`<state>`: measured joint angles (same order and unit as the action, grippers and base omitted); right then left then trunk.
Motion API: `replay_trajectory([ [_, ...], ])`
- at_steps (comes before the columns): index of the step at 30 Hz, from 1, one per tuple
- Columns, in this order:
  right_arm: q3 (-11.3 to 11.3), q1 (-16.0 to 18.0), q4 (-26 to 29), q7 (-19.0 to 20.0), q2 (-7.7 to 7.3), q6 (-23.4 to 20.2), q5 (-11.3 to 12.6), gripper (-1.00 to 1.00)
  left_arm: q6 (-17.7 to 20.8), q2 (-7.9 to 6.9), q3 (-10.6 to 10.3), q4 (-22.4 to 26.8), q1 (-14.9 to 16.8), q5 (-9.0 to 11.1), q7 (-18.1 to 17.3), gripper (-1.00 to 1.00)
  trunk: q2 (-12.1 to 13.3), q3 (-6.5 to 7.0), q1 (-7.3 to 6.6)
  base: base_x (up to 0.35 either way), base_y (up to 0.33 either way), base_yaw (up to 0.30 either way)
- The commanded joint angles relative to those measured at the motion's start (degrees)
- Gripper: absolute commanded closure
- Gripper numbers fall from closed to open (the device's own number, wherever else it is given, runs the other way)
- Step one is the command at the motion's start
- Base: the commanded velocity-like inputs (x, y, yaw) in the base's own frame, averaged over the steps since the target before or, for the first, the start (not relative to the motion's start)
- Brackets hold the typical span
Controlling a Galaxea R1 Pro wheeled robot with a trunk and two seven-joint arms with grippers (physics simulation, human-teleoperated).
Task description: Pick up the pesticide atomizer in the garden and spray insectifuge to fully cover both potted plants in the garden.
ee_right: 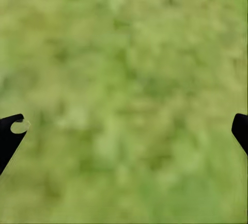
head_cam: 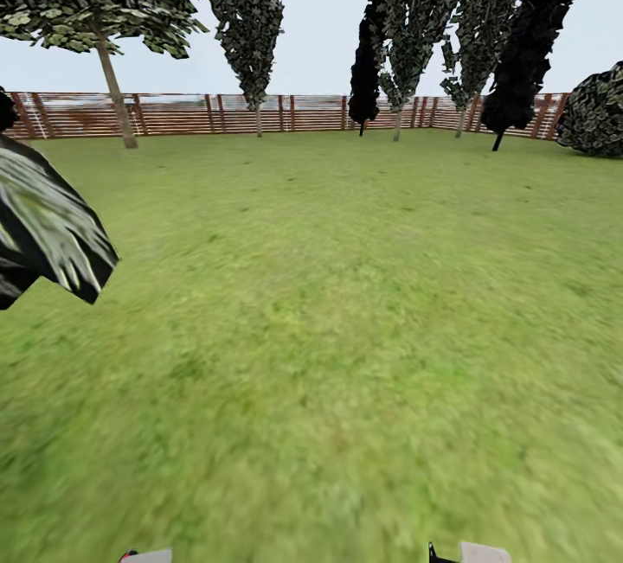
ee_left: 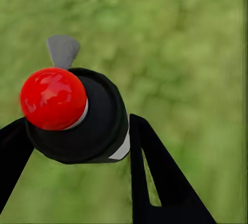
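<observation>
Now left jaws grasping dark red-capped pesticide atomizer point(ee_left: 77, 115), right jaws released, lawn point(head_cam: 346, 329) below.

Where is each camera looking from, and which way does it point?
Head view: from the robot's head, forward over the lawn to the fence and trees; arm tips at the lower edge.
Left wrist view: along the left gripper, which holds the pesticide atomizer over grass.
Right wrist view: along the right gripper, open over grass.
All share the lawn.

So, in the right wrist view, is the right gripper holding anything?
No. The right gripper is open, with bare green lawn between its two black fingertips.
</observation>
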<state>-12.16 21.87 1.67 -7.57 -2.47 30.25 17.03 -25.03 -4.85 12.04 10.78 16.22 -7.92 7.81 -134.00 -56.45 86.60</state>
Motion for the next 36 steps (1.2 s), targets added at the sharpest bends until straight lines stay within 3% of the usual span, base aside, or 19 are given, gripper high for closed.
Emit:
replay_trajectory([
  [1,-0.5,0.0,0.0,-0.2,0.00,0.1,0.3,-1.00,-0.2,0.01,0.3,-0.1,0.0,-0.6,0.3,1.00,0.0,-0.05,0.02,0.340,-0.118,0.000],
  [36,-0.5,0.0,0.0,-0.2,-0.26,0.1,0.3,-1.00,-0.2,0.01,0.3,-0.1,0.0,-0.6,0.3,1.00,0.0,-0.05,0.02,0.327,-0.136,0.000],
])
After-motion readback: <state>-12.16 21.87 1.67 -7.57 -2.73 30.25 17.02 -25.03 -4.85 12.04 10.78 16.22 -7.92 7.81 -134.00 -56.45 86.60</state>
